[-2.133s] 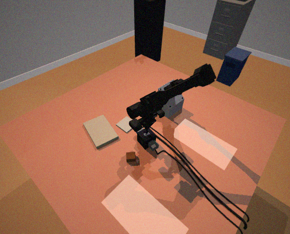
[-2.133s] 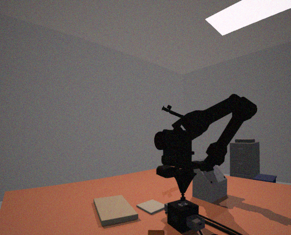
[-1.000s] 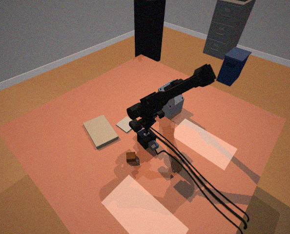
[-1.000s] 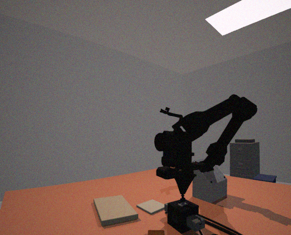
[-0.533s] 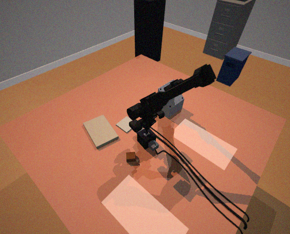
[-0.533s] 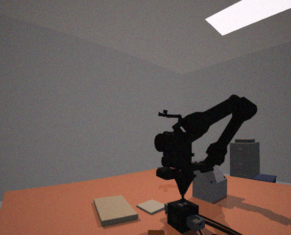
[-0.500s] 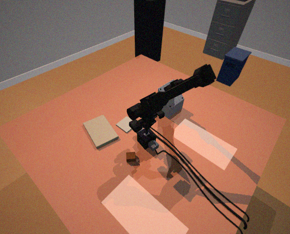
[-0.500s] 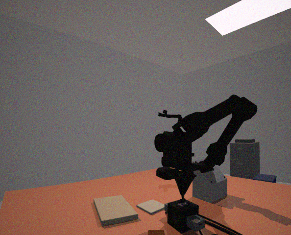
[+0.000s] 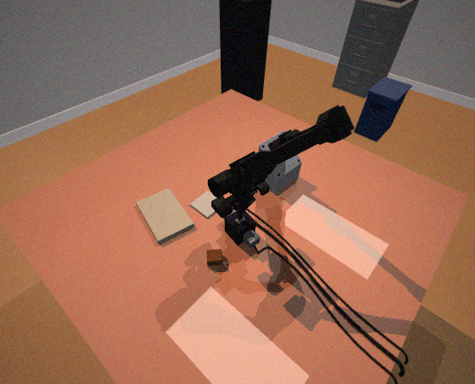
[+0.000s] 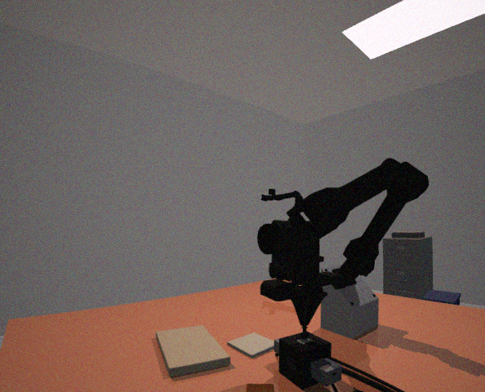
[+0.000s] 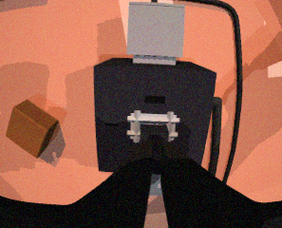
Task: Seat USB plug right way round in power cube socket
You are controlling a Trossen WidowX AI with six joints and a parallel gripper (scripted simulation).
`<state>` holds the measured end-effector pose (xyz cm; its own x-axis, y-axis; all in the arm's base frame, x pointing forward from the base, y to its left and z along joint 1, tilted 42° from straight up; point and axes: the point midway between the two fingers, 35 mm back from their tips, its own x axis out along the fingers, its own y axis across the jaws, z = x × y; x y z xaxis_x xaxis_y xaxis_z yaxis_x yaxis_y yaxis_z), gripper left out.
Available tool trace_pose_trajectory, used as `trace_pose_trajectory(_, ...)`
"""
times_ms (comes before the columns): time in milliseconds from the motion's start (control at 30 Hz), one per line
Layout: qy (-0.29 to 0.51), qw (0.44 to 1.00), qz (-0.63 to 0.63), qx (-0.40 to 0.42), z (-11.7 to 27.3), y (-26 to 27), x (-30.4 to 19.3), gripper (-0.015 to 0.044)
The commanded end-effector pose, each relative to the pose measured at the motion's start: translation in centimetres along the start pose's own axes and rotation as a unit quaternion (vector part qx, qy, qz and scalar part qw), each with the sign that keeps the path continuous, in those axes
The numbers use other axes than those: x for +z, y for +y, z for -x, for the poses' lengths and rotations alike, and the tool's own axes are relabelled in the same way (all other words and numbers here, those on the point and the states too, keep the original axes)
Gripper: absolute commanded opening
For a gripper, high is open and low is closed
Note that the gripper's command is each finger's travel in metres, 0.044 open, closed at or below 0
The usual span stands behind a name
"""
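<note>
The black power cube [image 9: 233, 231] [image 10: 292, 360] [image 11: 117, 95] stands on the table. Its top socket has a pale metal surround [image 9: 241, 218] [image 10: 304, 340] [image 11: 153, 117]. My gripper [image 9: 241, 211] [image 10: 304, 326] [image 11: 156, 150] points straight down over the cube's top, directly at the socket. It is shut on the small dark USB plug, of which only a little shows below the tips. The fingers and the dark body hide most of the plug, so I cannot tell which way round it faces or how deep it sits.
A grey plug [image 9: 251, 238] [image 10: 326, 371] [image 11: 156, 29] sticks out of the cube's side. Black cables [image 9: 312, 273] [image 11: 239, 81] run beside the cube. A brown block [image 9: 214, 257] [image 11: 31, 128], a beige book [image 9: 163, 214] [image 10: 192, 349] and a pale flat square [image 9: 205, 204] [image 10: 251, 344] lie nearby.
</note>
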<state>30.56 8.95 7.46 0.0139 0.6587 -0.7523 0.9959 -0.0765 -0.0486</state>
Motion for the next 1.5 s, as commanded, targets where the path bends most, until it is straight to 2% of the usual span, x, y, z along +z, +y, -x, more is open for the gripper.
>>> trace_pose_trajectory(0, -0.001, 1.000, -0.002, 0.000, -0.13, -0.01, 0.08, 0.0000)
trace_pose_trajectory(1467, -0.001, 1.000, -0.002, 0.000, -0.66, -0.02, 0.06, 0.0000)
